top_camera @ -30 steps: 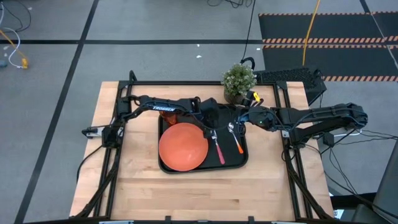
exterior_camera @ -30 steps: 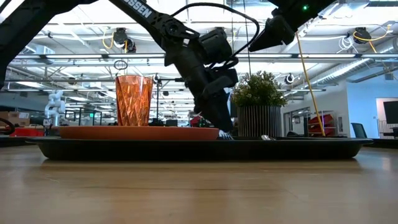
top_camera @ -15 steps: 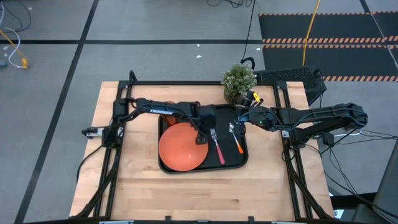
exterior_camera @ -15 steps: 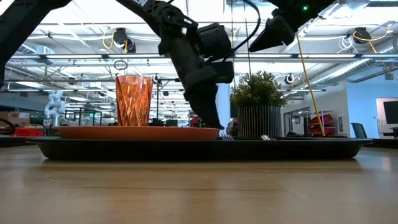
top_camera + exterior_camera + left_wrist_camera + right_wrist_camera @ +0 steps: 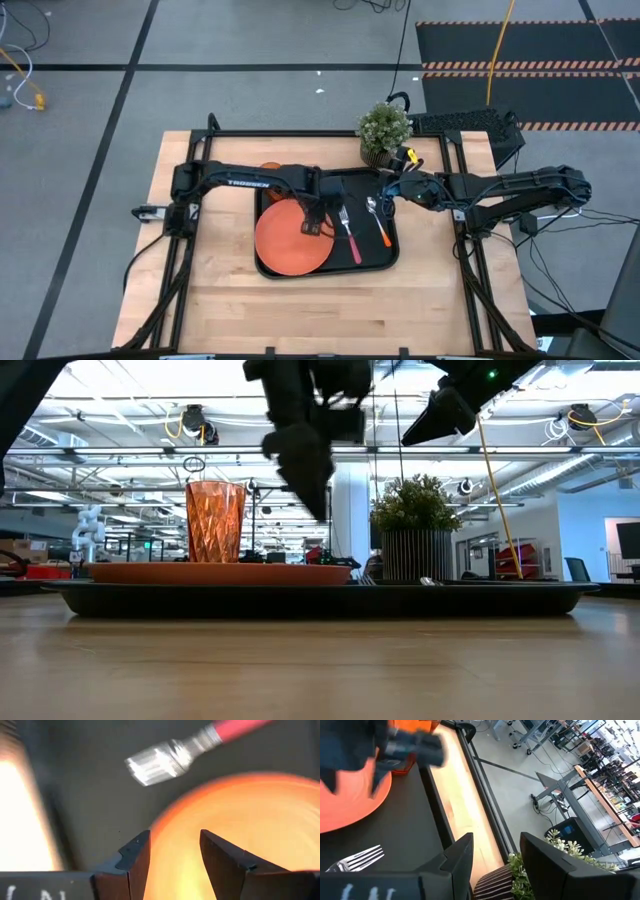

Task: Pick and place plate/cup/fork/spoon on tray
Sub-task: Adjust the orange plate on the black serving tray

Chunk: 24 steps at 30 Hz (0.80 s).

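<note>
On the tray (image 5: 385, 262) — plate (image 5: 285, 240), fork (image 5: 349, 232), spoon (image 5: 379, 222).

Left hand (image 5: 310, 480) higher, back over plate (image 5: 290, 235)

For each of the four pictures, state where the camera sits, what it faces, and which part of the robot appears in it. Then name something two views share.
High: overhead, straight down; both arms, tray.
Low: table height, level across; left arm above plate, cup.
Left wrist: above tray; open left gripper over plate, fork beyond.
Right wrist: by plant; open right gripper.
Shared: fork in both wrist views.
</note>
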{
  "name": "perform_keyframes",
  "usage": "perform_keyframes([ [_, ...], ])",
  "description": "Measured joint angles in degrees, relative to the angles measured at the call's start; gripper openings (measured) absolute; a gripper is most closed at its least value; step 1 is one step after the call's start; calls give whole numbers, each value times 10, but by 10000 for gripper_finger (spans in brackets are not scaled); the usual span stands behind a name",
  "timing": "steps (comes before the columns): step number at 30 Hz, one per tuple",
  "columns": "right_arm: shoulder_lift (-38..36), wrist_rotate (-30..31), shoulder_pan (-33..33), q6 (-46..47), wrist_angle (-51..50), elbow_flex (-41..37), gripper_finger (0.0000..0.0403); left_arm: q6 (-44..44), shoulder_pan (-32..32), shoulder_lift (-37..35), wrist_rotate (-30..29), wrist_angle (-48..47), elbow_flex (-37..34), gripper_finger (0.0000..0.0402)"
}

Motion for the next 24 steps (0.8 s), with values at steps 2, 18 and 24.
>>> perform_keyframes([
  [2,0,0,0,0,1,0,157,-11,4,8,39,-24,-14,172],
  [18,0,0,0,3,8,0,157,-9,9,12,41,105,-152,172],
  [24,0,0,0,2,10,0,157,-2,9,12,55,184,-155,172],
])
